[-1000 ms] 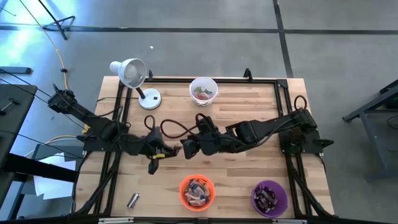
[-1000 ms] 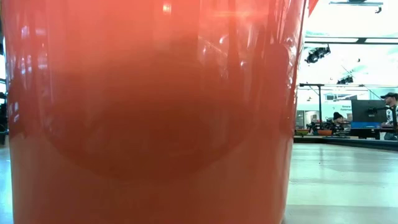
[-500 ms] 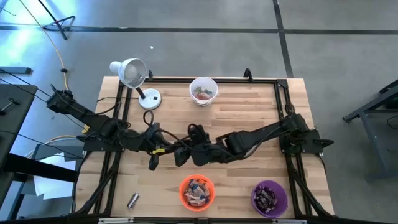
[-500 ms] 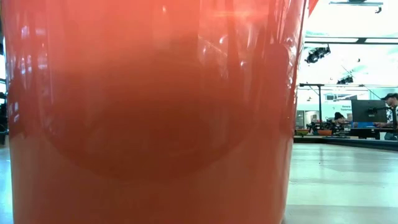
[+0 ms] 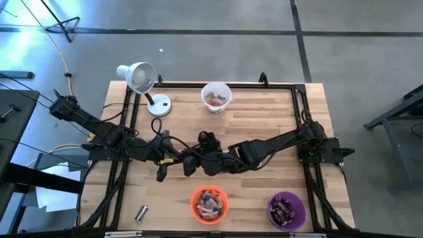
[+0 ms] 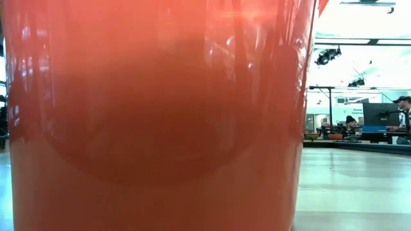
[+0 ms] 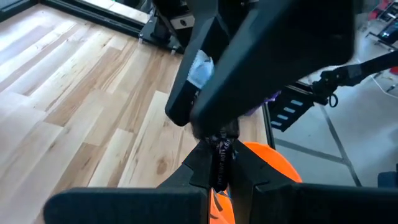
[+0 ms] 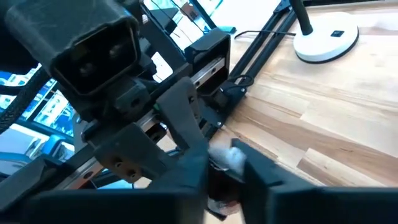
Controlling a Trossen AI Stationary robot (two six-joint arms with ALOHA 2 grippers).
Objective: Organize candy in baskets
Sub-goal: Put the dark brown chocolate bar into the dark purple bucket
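Note:
Over the middle of the table my two grippers meet tip to tip on one piece of candy (image 7: 219,148), dark-wrapped with a silvery end (image 8: 233,157). My left gripper (image 5: 174,159) comes from the table's left and is shut on it. My right gripper (image 5: 190,165) comes from the right and is closing on the same piece. The white basket (image 5: 216,96) stands at the far edge, the orange basket (image 5: 209,203) and the purple basket (image 5: 286,209) at the near edge, all with candy inside. My left gripper (image 7: 219,167) pinches one end of the dark candy (image 7: 219,157) between its two fingertips, slanting down from the table's left. The piece sticks out beyond the tips, clear of the table. My right gripper (image 8: 227,173) has the candy's other end (image 8: 225,167) between its two fingers, slanting down from the table's right, opposite the left fingers.
A white desk lamp (image 5: 142,79) stands at the far left with its base (image 5: 158,105) on the wood. One silvery candy (image 5: 141,212) lies loose near the front left. The orange basket's wall (image 6: 154,115) fills the low view. People sit far behind the table.
My right gripper has moved toward the table's left and a little down, coming up against my left gripper's tips and the candy held there. My left gripper and the candy have stayed in place.

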